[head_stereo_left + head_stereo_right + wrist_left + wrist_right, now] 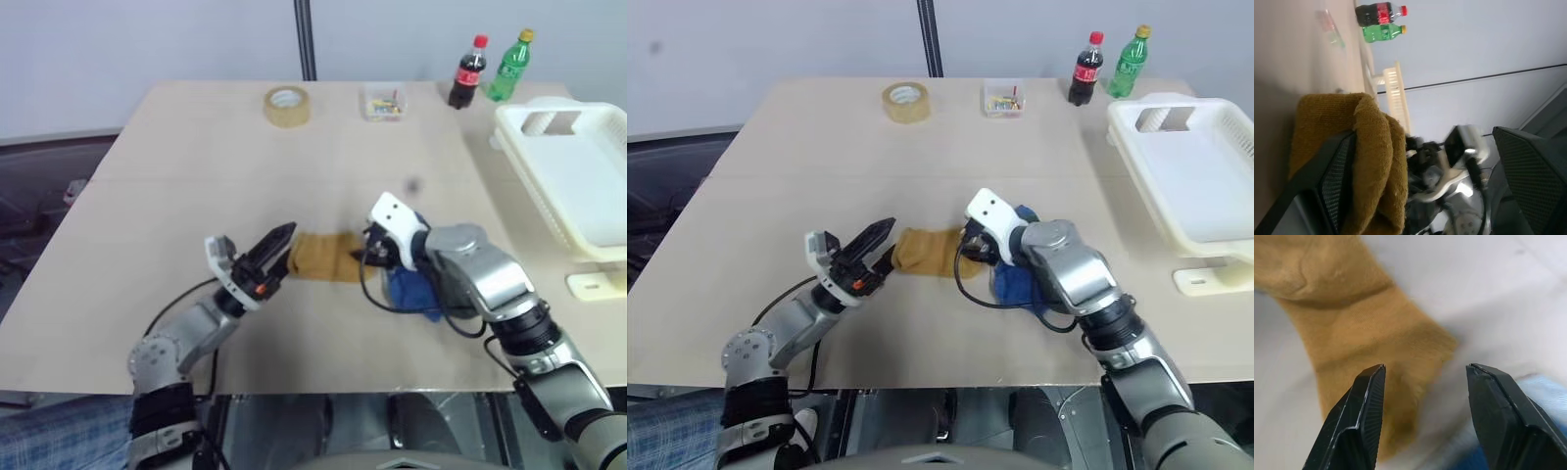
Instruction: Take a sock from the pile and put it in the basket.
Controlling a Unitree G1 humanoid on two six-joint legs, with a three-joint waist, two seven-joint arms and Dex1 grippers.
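Left gripper [884,238]: jaws spread wide and empty, one finger [1334,178] lying against the mustard sock's end.
Right gripper [1422,418]: jaws partly apart, gripping nothing, poised over the mustard sock's other end.
Mustard sock [926,252]: folded and raised at its left end, stretched between the two grippers.
Pile [1014,282]: blue sock beside the mustard one, partly under the right arm.
Basket [1185,176]: white, at the surface's right edge, well apart from the pile.

Mustard and blue sock pile [955,257] mid-table, white basket [1190,181] (empty) far right
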